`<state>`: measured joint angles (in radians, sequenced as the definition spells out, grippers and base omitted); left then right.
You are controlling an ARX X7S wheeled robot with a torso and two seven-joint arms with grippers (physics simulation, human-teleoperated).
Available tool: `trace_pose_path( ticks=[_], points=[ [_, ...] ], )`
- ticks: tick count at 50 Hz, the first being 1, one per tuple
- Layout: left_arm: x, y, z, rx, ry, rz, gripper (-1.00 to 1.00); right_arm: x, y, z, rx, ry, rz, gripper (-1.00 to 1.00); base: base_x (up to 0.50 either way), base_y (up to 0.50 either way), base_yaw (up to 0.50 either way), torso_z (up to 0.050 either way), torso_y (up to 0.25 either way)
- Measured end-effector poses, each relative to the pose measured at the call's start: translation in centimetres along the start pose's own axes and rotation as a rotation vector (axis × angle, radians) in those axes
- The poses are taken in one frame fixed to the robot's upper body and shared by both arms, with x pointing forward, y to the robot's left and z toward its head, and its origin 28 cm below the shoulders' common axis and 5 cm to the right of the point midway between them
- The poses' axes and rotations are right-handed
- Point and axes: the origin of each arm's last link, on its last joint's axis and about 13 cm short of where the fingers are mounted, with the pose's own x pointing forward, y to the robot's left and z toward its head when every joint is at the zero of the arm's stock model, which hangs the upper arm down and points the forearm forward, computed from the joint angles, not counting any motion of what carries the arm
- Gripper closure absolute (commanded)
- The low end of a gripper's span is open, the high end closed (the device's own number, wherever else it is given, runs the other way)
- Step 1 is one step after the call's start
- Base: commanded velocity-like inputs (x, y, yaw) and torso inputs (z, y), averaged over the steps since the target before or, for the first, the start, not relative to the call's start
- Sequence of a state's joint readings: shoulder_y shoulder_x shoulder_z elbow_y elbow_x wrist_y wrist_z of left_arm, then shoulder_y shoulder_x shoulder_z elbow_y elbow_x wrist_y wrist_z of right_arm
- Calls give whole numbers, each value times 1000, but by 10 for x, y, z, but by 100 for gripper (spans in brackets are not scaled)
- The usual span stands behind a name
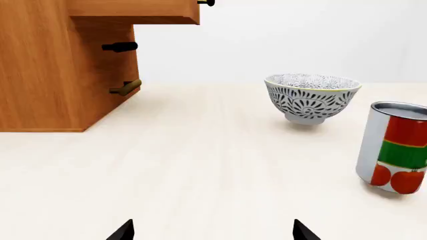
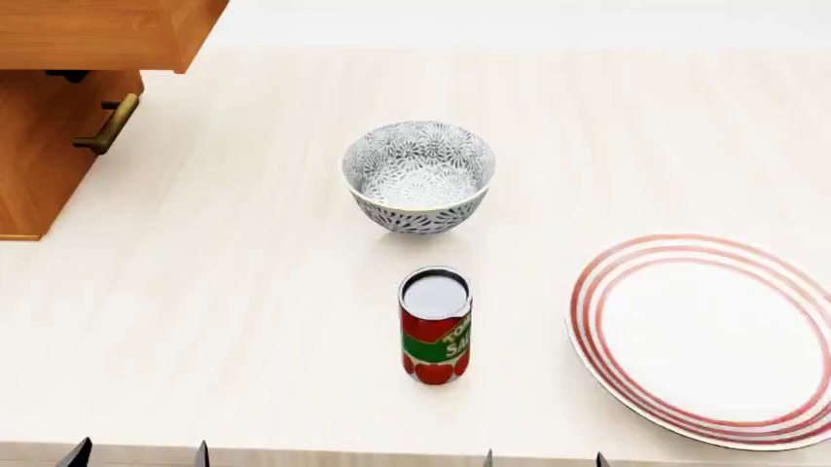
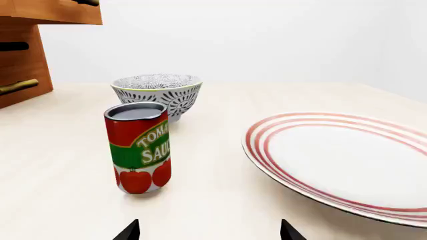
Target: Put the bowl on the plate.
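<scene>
The bowl [image 2: 418,175] is seen upright on the table [image 2: 234,292], at about 1 o'clock from the left gripper [image 2: 136,452] and 11 o'clock from the right gripper [image 2: 543,457], with a tomato can [image 2: 435,326] just in front. The plate [image 2: 711,336] lies well apart at the bowl's 4 o'clock, nearer the right gripper. Both grippers are held wide open and empty. The head and left wrist views give an unobstructed line to the bowl [image 1: 312,97]; a wooden cabinet [image 1: 60,65] is shown beside it.

A tomato sauce can [image 3: 137,147] stood in front of the flowery bowl [image 3: 158,95], with the red-ringed plate [image 3: 347,160] beside them.
</scene>
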<state>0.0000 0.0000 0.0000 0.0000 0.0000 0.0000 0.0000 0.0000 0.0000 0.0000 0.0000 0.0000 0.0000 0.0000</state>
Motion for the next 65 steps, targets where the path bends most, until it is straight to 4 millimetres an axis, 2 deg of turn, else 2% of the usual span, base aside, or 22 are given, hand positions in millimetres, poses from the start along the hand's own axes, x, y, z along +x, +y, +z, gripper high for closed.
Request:
trace_pose_path(
  ticks=[13,30,65],
  points=[
    [1,-1,-1,-4,-1,-9,-100,0,-2,1,-15,4,-7,-100,0,0,0,0,0],
    [9,0,2,-16,-4,-27,-100,11,-12,17,-50,6,-8,-100,0,0,0,0,0],
    [28,6,29,-76,-54,-10,-100,29,-34,49,3,1,-58,-100,0,0,0,0,0]
  ],
)
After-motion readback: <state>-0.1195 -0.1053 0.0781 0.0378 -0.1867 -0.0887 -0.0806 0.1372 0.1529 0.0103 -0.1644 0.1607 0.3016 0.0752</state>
